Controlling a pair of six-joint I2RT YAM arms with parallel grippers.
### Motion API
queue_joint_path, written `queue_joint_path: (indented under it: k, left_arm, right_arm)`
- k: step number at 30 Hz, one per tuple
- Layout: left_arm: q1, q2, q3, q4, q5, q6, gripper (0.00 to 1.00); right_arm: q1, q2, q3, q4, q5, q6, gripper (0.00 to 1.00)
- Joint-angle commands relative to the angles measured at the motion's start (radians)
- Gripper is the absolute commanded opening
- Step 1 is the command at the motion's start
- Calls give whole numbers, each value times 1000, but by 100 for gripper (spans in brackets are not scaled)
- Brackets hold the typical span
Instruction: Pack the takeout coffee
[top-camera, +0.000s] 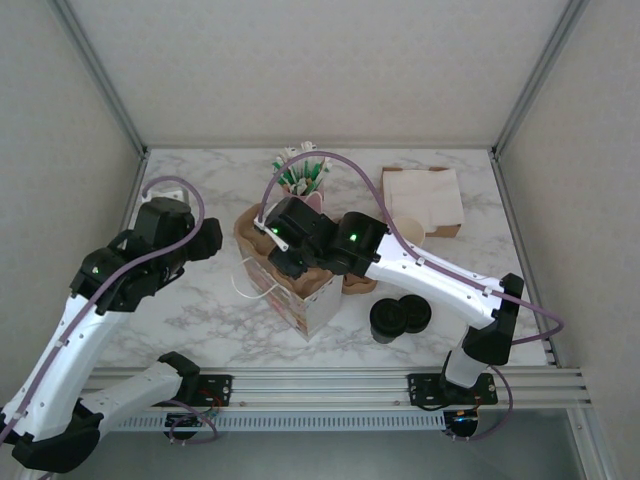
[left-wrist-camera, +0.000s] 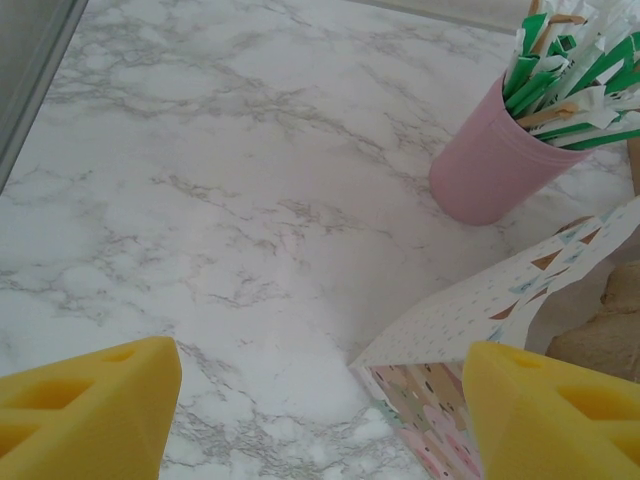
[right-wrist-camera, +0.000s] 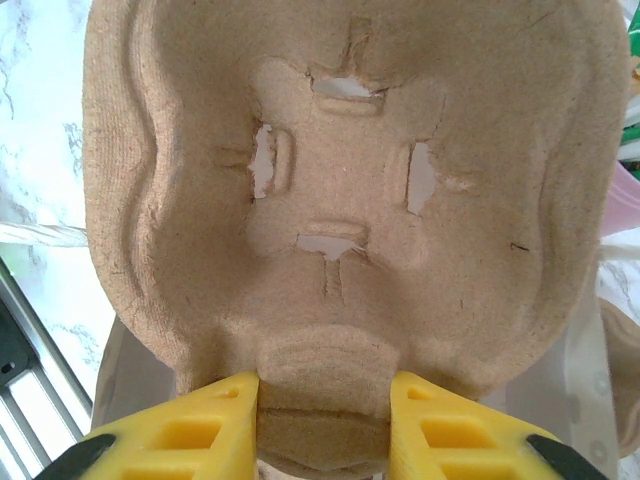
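Note:
My right gripper (right-wrist-camera: 325, 425) is shut on the edge tab of a brown pulp cup carrier (right-wrist-camera: 350, 180), whose cup well is empty. Seen from the top, this gripper (top-camera: 272, 238) holds the carrier (top-camera: 247, 232) over the mouth of a patterned paper bag (top-camera: 318, 303). My left gripper (top-camera: 212, 240) hovers open to the left of the bag, with nothing between its yellow fingers (left-wrist-camera: 90, 410). The bag's top corner (left-wrist-camera: 480, 310) lies just ahead of it. Two round black lidded shapes (top-camera: 398, 318) stand to the right of the bag. I cannot tell whether either is the takeout coffee.
A pink cup of green-and-white wrapped straws (top-camera: 302, 178) stands behind the bag and also shows in the left wrist view (left-wrist-camera: 490, 165). A box of napkins (top-camera: 425, 197) and a lidless cream cup (top-camera: 408, 230) sit at the back right. Bare marble (top-camera: 190, 310) spreads on the left.

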Motion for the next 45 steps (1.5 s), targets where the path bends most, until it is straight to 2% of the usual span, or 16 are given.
queue_joint_path:
  k: [1,15,22,29,45]
  left_arm:
    - [4,11,0,3,27,-4,75]
    - [5,32,-2,18,93,-2,75]
    - [4,66,-13,38,184,35,75]
    - [5,99,-40,67,190,60,67]
    - [58,112,-99,112,254,64,61]
  right_arm:
    - [5,12,-13,-22,1,32,31]
    - [5,48,-18,-60,24,66,31]
    - [5,18,-39,-19,22,98,31]
    - [5,23,-30,-27,28,122,31]
    - [5,19,-21,-51,49,139,31]
